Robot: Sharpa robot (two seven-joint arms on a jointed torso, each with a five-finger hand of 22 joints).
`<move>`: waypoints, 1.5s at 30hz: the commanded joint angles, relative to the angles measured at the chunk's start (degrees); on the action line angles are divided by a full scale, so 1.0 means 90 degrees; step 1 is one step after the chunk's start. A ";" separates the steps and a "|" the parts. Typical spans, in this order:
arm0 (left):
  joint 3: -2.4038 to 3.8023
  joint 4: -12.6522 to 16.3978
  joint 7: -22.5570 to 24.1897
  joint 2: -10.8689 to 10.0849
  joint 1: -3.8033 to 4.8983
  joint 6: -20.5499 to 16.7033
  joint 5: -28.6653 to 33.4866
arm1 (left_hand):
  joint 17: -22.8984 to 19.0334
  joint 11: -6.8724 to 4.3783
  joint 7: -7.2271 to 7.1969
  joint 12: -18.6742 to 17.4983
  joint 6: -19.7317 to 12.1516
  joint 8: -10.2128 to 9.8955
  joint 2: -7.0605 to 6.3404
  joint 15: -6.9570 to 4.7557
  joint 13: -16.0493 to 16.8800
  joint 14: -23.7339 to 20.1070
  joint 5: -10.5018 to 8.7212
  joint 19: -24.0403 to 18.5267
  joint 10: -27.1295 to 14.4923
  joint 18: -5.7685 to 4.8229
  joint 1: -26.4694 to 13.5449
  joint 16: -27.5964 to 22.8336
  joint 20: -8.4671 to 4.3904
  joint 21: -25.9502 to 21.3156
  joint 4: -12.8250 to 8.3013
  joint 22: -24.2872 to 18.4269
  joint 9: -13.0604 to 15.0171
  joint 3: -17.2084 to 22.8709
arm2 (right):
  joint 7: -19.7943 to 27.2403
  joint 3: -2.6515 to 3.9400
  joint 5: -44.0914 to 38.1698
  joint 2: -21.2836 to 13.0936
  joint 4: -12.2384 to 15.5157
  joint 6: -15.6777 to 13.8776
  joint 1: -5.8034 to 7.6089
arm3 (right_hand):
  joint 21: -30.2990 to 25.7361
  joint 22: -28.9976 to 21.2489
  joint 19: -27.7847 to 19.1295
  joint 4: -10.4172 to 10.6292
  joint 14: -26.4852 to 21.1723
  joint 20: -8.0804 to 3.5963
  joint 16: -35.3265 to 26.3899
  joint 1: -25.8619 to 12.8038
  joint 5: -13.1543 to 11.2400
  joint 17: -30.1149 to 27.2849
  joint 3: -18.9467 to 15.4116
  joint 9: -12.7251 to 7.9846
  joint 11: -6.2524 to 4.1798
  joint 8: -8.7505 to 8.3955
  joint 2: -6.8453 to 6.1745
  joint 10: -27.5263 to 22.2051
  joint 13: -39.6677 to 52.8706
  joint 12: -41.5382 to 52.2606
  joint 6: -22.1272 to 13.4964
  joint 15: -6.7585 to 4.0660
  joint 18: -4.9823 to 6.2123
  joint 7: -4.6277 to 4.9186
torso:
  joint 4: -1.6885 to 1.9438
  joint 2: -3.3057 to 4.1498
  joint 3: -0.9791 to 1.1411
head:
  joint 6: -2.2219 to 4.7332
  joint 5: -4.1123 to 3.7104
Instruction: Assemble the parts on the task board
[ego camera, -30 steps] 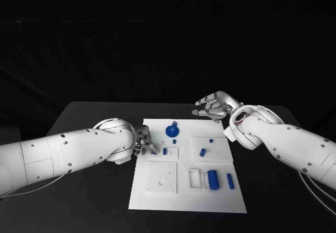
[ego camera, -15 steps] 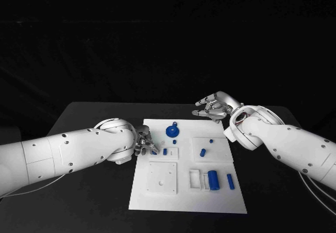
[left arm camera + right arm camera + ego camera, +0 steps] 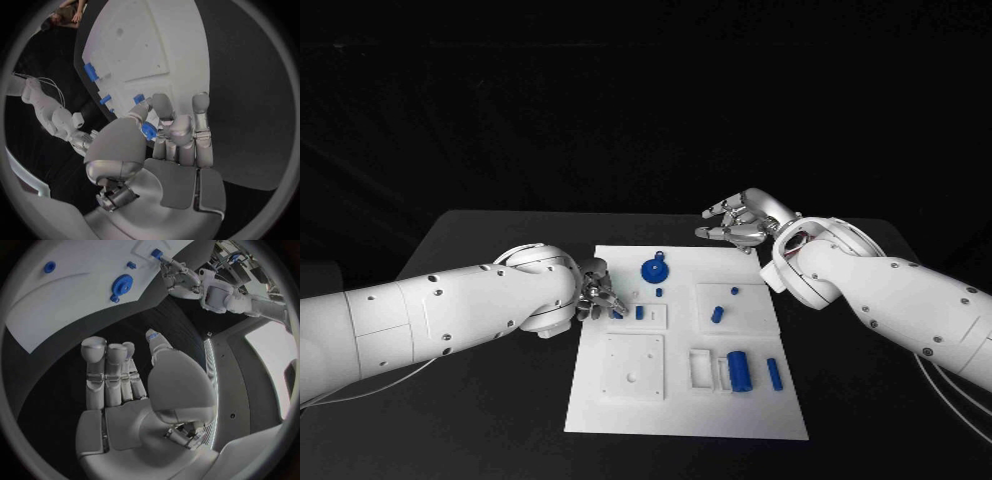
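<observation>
The white task board [image 3: 632, 400] lies mid-table with blue parts on it: a round disc [image 3: 653, 269], a thick cylinder [image 3: 738, 370] and a slim peg [image 3: 773, 373] beside it, plus several small pegs near the middle. My left hand [image 3: 599, 295] is at the board's left edge and pinches a small blue part [image 3: 149, 131] between thumb and fingers, just over a raised block with a peg [image 3: 638, 312]. My right hand [image 3: 740, 222] hovers off the board's far right corner, fingers apart [image 3: 106, 375], holding nothing.
Black table surrounds the board [image 3: 156, 45] on all sides. A square white plate with a hole [image 3: 635, 366] sits at the board's near left. In the right wrist view, the disc [image 3: 121, 285] and my left hand [image 3: 178, 276] lie ahead.
</observation>
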 commanded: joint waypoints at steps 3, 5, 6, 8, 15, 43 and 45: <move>-0.0052 -0.0013 -0.0075 0.0023 -0.0067 0.0265 0.0057 | -0.0004 -0.0221 -0.0648 0.0021 0.0884 0.0010 -0.0026 -0.0101 0.0005 0.0100 -0.0080 0.0050 0.0086 0.0061 -0.0010 0.0024 0.0011 -0.0048 0.0083 0.0113 -0.0012 -0.0090 | 0.0058 0.0003 -0.0007 0.0005 0.0002 0.0053 -0.0004 | -0.0013 0.0540 0.0036 0.0039 -0.0040 -0.0005 -0.0028 -0.0031 0.0032 -0.0010 -0.0016 0.0002 -0.0008 -0.0010 0.0032 -0.0035 -0.0004 -0.0011 -0.0021 0.0019 0.0065 0.0003 | 0.0001 0.0000 -0.0005 | -0.0009 -0.0003; -0.0053 -0.0017 -0.0074 0.0025 -0.0067 0.0258 0.0057 | -0.0010 -0.0223 -0.0653 0.0020 0.0888 0.0010 -0.0064 -0.0102 0.0004 0.0100 -0.0175 0.0051 0.0086 0.0058 -0.0060 0.0021 0.0009 -0.0053 0.0145 0.0113 -0.0013 -0.0149 | 0.0058 0.0003 -0.0007 0.0006 0.0002 0.0054 -0.0004 | -0.0013 0.0540 0.0036 0.0039 -0.0040 -0.0005 -0.0028 -0.0031 0.0032 -0.0010 -0.0016 0.0002 -0.0008 -0.0010 0.0032 -0.0035 -0.0004 -0.0011 -0.0021 0.0019 0.0065 0.0003 | 0.0001 0.0000 -0.0005 | -0.0009 -0.0003; -0.0053 -0.0018 -0.0074 0.0025 -0.0067 0.0255 0.0057 | -0.0005 -0.0225 -0.0655 0.0022 0.0889 0.0010 -0.0073 -0.0105 0.0004 0.0102 -0.0230 0.0053 0.0086 0.0057 -0.0069 0.0023 0.0008 -0.0054 0.0171 0.0113 -0.0013 -0.0171 | 0.0058 0.0003 -0.0007 0.0006 0.0002 0.0054 -0.0004 | -0.0013 0.0540 0.0036 0.0039 -0.0040 -0.0005 -0.0028 -0.0031 0.0032 -0.0010 -0.0016 0.0002 -0.0008 -0.0010 0.0032 -0.0035 -0.0004 -0.0011 -0.0021 0.0019 0.0065 0.0003 | 0.0001 0.0003 -0.0003 | -0.0008 -0.0004; -0.0053 -0.0023 -0.0072 0.0028 -0.0067 0.0246 0.0057 | -0.0009 -0.0225 -0.0657 0.0019 0.0892 0.0010 -0.0091 -0.0105 0.0002 0.0101 -0.0364 0.0056 0.0086 0.0055 -0.0098 0.0020 0.0007 -0.0058 0.0223 0.0114 -0.0012 -0.0220 | 0.0059 0.0003 -0.0007 0.0007 0.0001 0.0054 -0.0004 | -0.0013 0.0540 0.0036 0.0039 -0.0040 -0.0005 -0.0028 -0.0031 0.0032 -0.0010 -0.0016 0.0002 -0.0008 -0.0010 0.0032 -0.0035 -0.0004 -0.0011 -0.0021 0.0019 0.0065 0.0003 | 0.0001 0.0002 -0.0001 | -0.0007 -0.0004; -0.0053 -0.0035 -0.0065 0.0030 -0.0067 0.0232 0.0057 | -0.0023 -0.0230 -0.0666 0.0018 0.0909 0.0007 -0.0252 -0.0112 -0.0011 0.0097 -0.0686 0.0063 0.0087 0.0040 -0.0171 0.0008 -0.0005 -0.0080 0.0497 0.0114 -0.0016 -0.0380 | 0.0060 0.0003 -0.0007 0.0010 -0.0001 0.0050 -0.0005 | -0.0013 0.0540 0.0036 0.0039 -0.0040 -0.0005 -0.0028 -0.0031 0.0032 -0.0010 -0.0016 0.0002 -0.0008 -0.0010 0.0032 -0.0035 -0.0004 -0.0011 -0.0021 0.0019 0.0065 0.0003 | -0.0001 0.0001 0.0000 | -0.0013 -0.0008; -0.0043 -0.0042 -0.0005 -0.0010 -0.0067 0.0135 0.0069 | -0.0041 -0.0227 -0.0661 0.0017 0.1054 -0.0002 -0.1431 -0.0124 -0.0070 0.0081 -0.1688 0.0072 0.0088 0.0023 0.0127 -0.0022 -0.0025 -0.0117 0.2170 0.0117 -0.0035 -0.0243 | 0.0070 0.0003 -0.0007 0.0011 -0.0008 0.0019 -0.0014 | -0.0042 0.0536 0.0034 0.0053 -0.0049 -0.0003 -0.0043 -0.0033 0.0046 -0.0026 -0.0016 0.0000 -0.0005 -0.0013 0.0018 -0.0040 -0.0010 -0.0014 -0.0067 0.0021 0.0067 0.0007 | 0.0002 -0.0002 -0.0011 | -0.0007 -0.0038; -0.0037 -0.0028 0.0001 -0.0028 -0.0067 0.0130 0.0092 | -0.0046 -0.0227 -0.0660 0.0018 0.1057 -0.0005 -0.1484 -0.0128 -0.0076 0.0076 -0.1711 0.0069 0.0088 0.0017 0.0120 -0.0027 -0.0031 -0.0117 0.2235 0.0117 -0.0033 -0.0293 | 0.0069 0.0003 -0.0007 0.0010 -0.0009 0.0018 -0.0016 | -0.0042 0.0536 0.0034 0.0053 -0.0049 -0.0003 -0.0043 -0.0033 0.0046 -0.0026 -0.0016 0.0000 -0.0005 -0.0013 0.0018 -0.0040 -0.0010 -0.0014 -0.0067 0.0021 0.0067 0.0007 | 0.0001 -0.0001 -0.0010 | -0.0009 -0.0041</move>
